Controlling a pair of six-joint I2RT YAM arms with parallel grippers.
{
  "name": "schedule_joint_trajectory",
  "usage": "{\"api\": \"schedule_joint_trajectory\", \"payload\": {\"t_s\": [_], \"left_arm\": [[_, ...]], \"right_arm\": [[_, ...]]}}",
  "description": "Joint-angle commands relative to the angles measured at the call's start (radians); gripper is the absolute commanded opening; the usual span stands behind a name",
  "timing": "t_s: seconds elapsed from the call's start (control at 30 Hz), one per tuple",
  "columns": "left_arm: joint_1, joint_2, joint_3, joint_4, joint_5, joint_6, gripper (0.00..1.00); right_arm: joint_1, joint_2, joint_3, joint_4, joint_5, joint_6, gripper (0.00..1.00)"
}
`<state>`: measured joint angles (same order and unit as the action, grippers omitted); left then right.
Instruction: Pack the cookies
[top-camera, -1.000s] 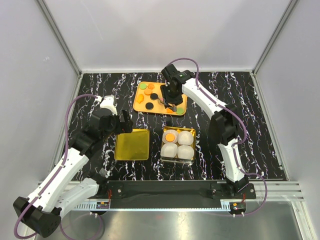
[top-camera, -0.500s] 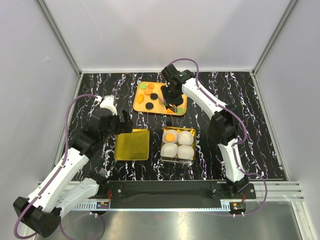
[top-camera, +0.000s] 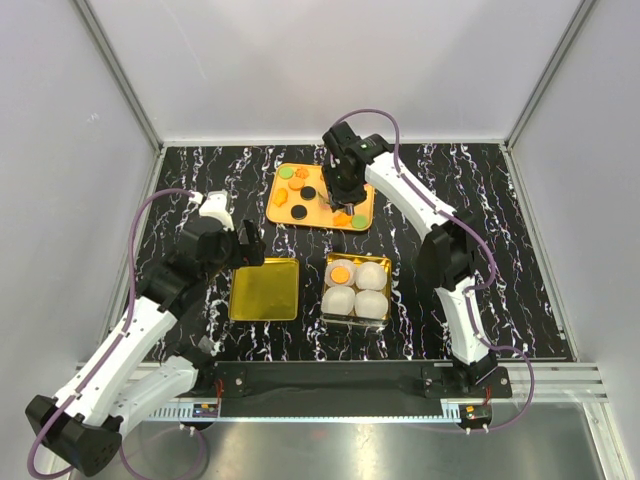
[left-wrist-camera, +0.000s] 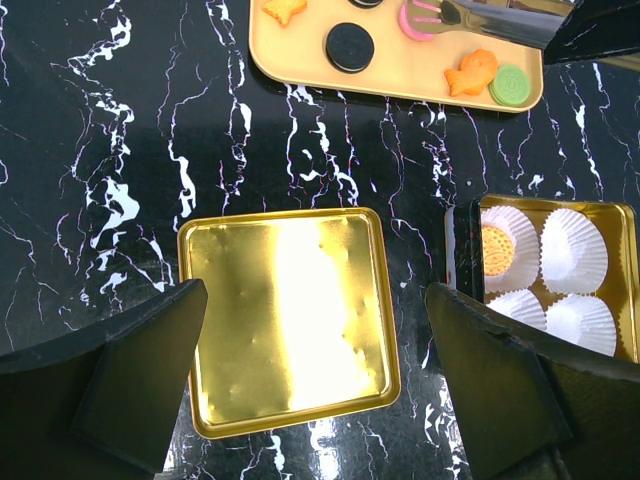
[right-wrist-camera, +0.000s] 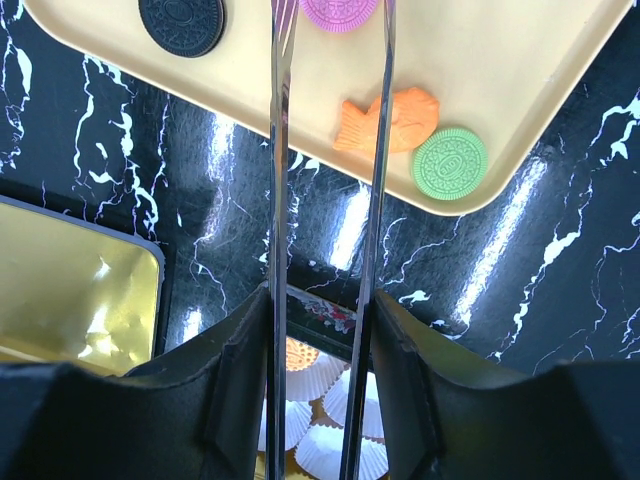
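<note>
A pair of tongs (right-wrist-camera: 280, 150) was pinched in the right gripper (right-wrist-camera: 322, 312), the tips set astride the pink cookie (right-wrist-camera: 340, 10) on the tray (right-wrist-camera: 520, 60), presumably for lifting it to the box (left-wrist-camera: 560, 202). The left gripper (left-wrist-camera: 315, 355) was held spread over the lid (left-wrist-camera: 290, 320).

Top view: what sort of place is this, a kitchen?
Probably a robot test booth: plain white walls enclose a marble-patterned table, a left arm and right arm are bolted at its near edge, and cookies lie on an orange tray.
</note>
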<state>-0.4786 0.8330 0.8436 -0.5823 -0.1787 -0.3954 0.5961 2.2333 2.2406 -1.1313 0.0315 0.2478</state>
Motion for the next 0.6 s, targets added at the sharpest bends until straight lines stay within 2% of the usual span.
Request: {"api": "schedule_joint_trajectory", "payload": {"t_s": [0.0, 0.57], "left_arm": [[0.005, -0.018, 0.009, 0.030, -0.005, 0.006, 0.99], [0.005, -0.023, 0.008, 0.030, -0.005, 0.006, 0.99]], "right_arm": [[0.011, 0.006, 0.053, -0.018, 0.018, -0.019, 0.49], [0.010, 0.028, 0.060, -0.021, -0.012, -0.004, 0.50]]}}
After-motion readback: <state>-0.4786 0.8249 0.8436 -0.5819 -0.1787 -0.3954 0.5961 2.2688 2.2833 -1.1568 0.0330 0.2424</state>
